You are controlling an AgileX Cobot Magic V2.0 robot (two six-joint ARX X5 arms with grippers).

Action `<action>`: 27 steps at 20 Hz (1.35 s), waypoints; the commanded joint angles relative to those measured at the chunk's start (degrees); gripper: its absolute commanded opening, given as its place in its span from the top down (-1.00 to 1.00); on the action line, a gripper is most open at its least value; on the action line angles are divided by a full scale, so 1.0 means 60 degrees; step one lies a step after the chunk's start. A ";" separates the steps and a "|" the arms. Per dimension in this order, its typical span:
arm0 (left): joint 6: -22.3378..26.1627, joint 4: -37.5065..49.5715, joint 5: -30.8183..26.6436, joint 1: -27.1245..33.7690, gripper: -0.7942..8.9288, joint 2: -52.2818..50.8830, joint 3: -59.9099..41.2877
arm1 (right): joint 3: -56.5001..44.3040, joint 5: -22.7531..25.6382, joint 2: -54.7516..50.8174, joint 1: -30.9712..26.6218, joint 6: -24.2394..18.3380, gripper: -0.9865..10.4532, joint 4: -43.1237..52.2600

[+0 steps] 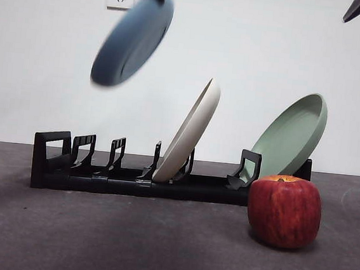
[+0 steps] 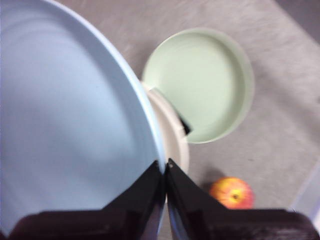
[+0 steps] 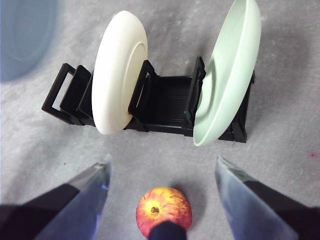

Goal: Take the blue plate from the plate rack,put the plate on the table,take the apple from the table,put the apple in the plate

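The left end effector (image 2: 165, 167) has its jaws clamped on the rim of the blue plate (image 1: 133, 38), which hangs tilted in the air, blurred, above the plate rack's (image 1: 131, 180) squared loop end, at about 10 o'clock in the front view. The cream plate (image 1: 190, 131) and green plate (image 1: 291, 138) lean in their slots. The apple (image 1: 284, 211) sits on the counter (image 1: 106, 239) at 4 o'clock, just in front of the rack. The right end effector (image 3: 162, 200) hovers above the apple, jaws wide apart
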 commanded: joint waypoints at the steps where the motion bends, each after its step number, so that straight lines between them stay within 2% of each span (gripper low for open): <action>1: 0.0623 -0.0525 -0.0146 -0.0546 0.85 -0.0801 0.0255 | 0.0040 0.0004 0.0011 0.0022 -0.0157 0.22 0.0018; 4: 0.0867 -0.1690 -0.1548 -0.1585 0.85 -0.1872 0.0251 | 0.0040 0.0007 0.0011 0.0018 -0.0157 0.22 0.0022; 6: 0.0863 -0.2626 -0.2313 -0.2510 0.85 -0.2412 0.0251 | 0.0040 0.0015 0.0011 0.0018 -0.0153 0.22 0.0018; 8: 0.0725 -0.3315 -0.3512 -0.3486 0.85 -0.2656 0.0244 | 0.0040 0.0036 0.0011 0.0018 -0.0153 0.22 0.0018; 11: 0.0044 -0.3978 -0.5031 -0.4889 0.85 -0.2703 -0.0036 | 0.0040 0.0036 0.0011 0.0018 -0.0157 0.22 0.0015; 16: -0.1519 -0.3934 -0.7104 -0.7056 0.85 -0.2750 -0.1800 | 0.0040 0.0040 0.0011 0.0007 -0.0153 0.22 0.0015; 18: -0.2014 -0.3442 -0.7453 -0.7592 0.85 -0.2750 -0.2980 | 0.0040 0.0040 0.0011 0.0007 -0.0157 0.22 0.0015; 20: -0.2149 -0.2554 -0.7450 -0.7861 0.85 -0.2750 -0.4237 | 0.0040 0.0040 0.0011 0.0007 -0.0153 0.22 0.0007; 25: -0.2051 0.0688 -0.7359 -0.7839 0.85 -0.2586 -0.7668 | 0.0040 0.0040 0.0011 0.0011 -0.0153 0.22 -0.0025; 27: -0.1690 0.1851 -0.6845 -0.7650 0.85 -0.2379 -0.8575 | 0.0040 0.0040 0.0011 0.0011 -0.0149 0.22 -0.0025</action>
